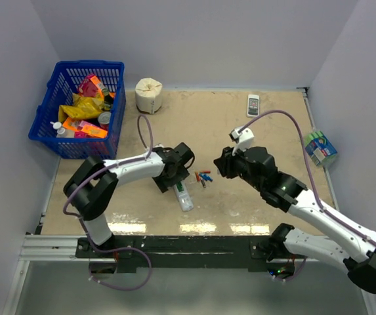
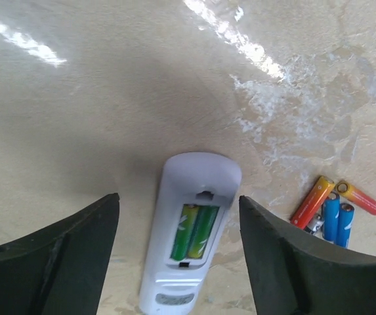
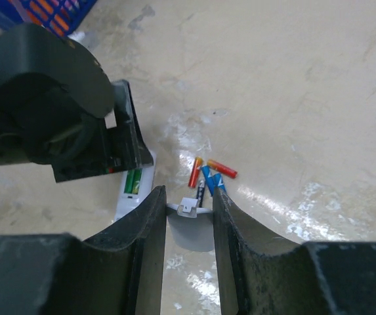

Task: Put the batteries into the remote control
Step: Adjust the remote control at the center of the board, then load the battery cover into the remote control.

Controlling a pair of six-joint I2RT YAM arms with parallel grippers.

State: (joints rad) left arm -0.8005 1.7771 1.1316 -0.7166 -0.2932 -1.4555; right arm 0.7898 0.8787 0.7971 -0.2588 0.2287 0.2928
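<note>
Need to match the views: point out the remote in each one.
Top external: remote just left of centre, under the left gripper.
Left wrist: remote bottom centre, compartment open, two green cells inside, between the open fingers.
Right wrist: remote left of centre, partly hidden by the left gripper, beside the grey cover held in the right gripper.
Shared landmark: loose batteries, right of the remote in every view.
</note>
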